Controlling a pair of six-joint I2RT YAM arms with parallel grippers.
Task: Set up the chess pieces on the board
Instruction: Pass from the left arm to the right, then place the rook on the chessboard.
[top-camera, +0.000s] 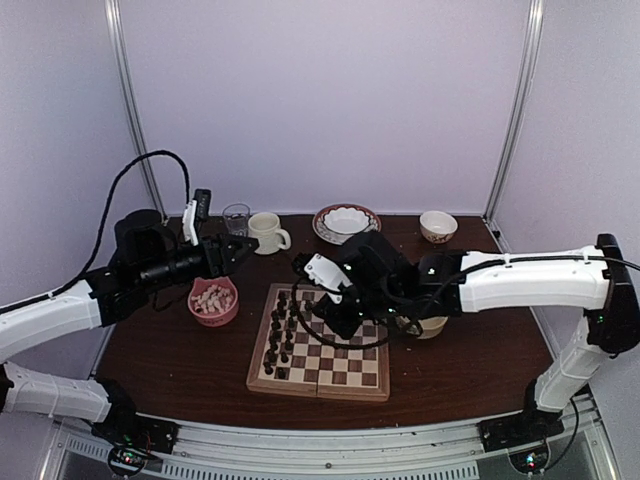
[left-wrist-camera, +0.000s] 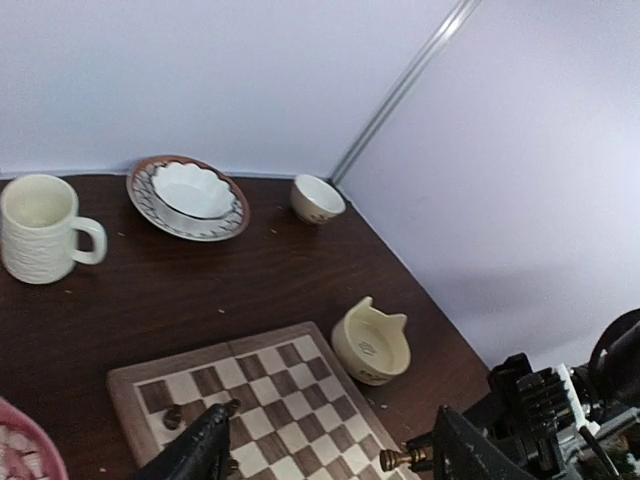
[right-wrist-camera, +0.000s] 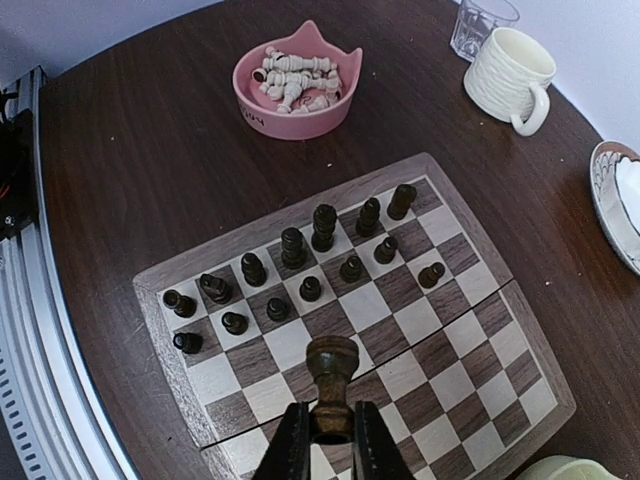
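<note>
**A:** From above, where do the tools sit?

**B:** The left tool (top-camera: 236, 250) hangs over the tabletop (top-camera: 480, 370), off the far-left corner of the board (top-camera: 320, 388). A pink bowl (top-camera: 213, 300) lies just under and behind it, and a mug (top-camera: 266, 233) is just ahead of its tip. The right tool (top-camera: 338, 318) reaches over the board, with the dark chess pieces (top-camera: 283, 335) beside it. Its fingers are too hidden to read from here.

**A:** And the left wrist view?

**B:** The left tool (left-wrist-camera: 330, 420) is spread wide, with nothing between its fingers (left-wrist-camera: 200, 450). The board (left-wrist-camera: 255, 385) lies below and just ahead of it. A cream bowl with ears (left-wrist-camera: 371, 345) stands ahead to its right. The mug (left-wrist-camera: 40, 228) is well ahead on its left. A patterned plate (left-wrist-camera: 215, 225) holding a white dish and a small bowl (left-wrist-camera: 318, 198) stand farthest ahead. A brownish piece shows near the right finger, but I cannot tell what holds it.

**A:** The right wrist view?

**B:** The right tool (right-wrist-camera: 330, 428) pinches a dark piece (right-wrist-camera: 332, 372) upright, its base sticking out past the fingertips. The board (right-wrist-camera: 430, 392) is directly beneath. Ahead of the tool the chess pieces (right-wrist-camera: 293, 246) stand in two slanting rows on the board's far half. Beyond them, ahead and slightly left, the pink bowl (right-wrist-camera: 250, 105) holds cream pieces (right-wrist-camera: 295, 78). The mug (right-wrist-camera: 510, 75) and a glass (right-wrist-camera: 480, 25) stand ahead to the right.
</note>
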